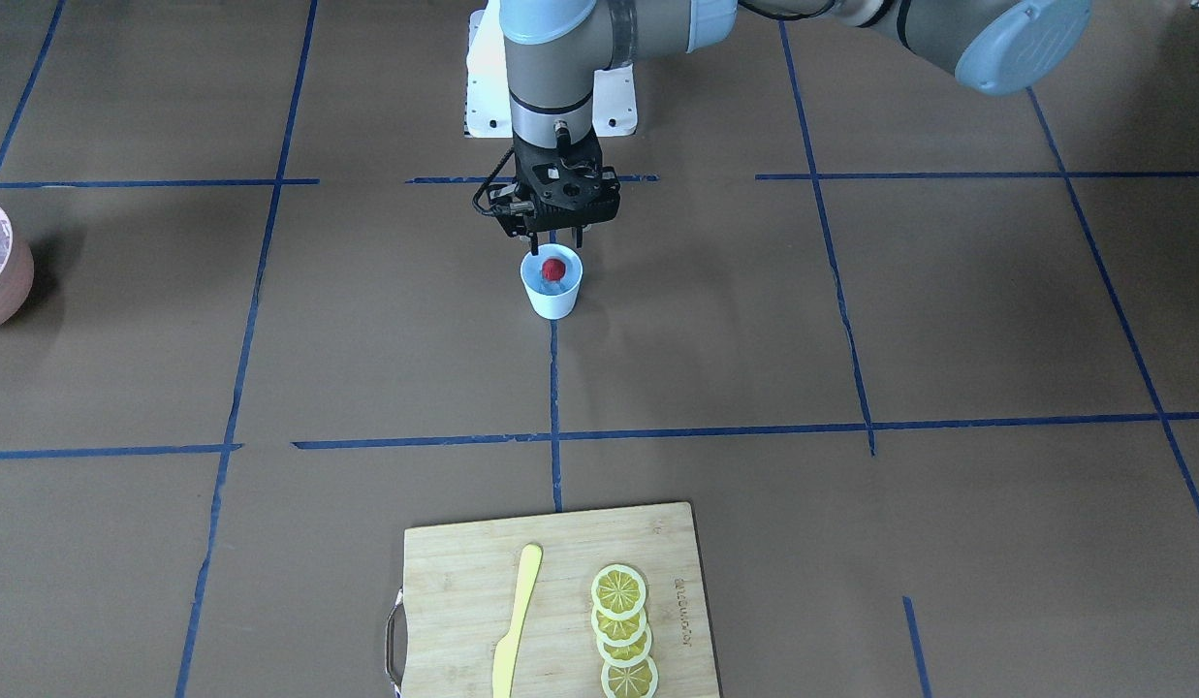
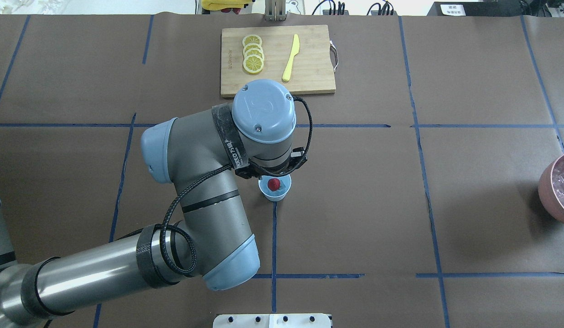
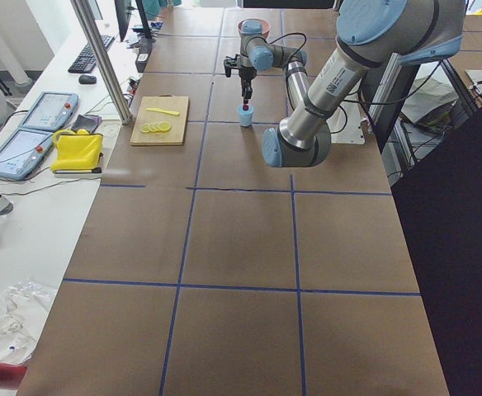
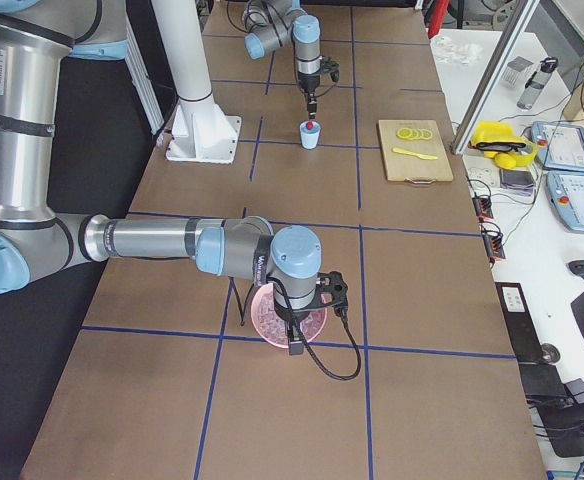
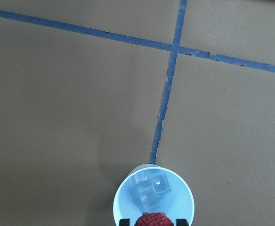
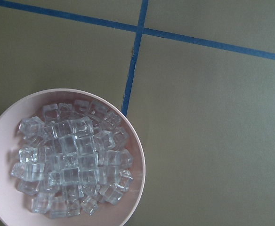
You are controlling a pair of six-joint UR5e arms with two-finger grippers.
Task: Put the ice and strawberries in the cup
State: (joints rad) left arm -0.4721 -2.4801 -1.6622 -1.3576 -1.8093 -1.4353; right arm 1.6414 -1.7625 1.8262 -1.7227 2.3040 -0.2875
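The pale-blue cup (image 1: 551,291) stands mid-table on a blue tape line. Inside it lie a few clear ice cubes (image 5: 151,184), and the red strawberry (image 1: 552,267) is above them at rim height, just let go. My left gripper (image 1: 556,244) hangs straight above the cup, open, its fingertips (image 5: 124,221) a little apart from the berry on either side. My right gripper (image 4: 297,322) hovers over the pink bowl (image 6: 138,160), which is full of ice cubes (image 6: 71,160). It shows only in the exterior right view, so I cannot tell its state.
A wooden cutting board (image 1: 444,582) lies at the table's far edge from the robot, carrying overlapping lemon slices (image 1: 620,630) and a yellow knife (image 1: 517,620). The pink bowl (image 2: 550,191) sits at the table's right end. Blue tape lines grid the brown tabletop.
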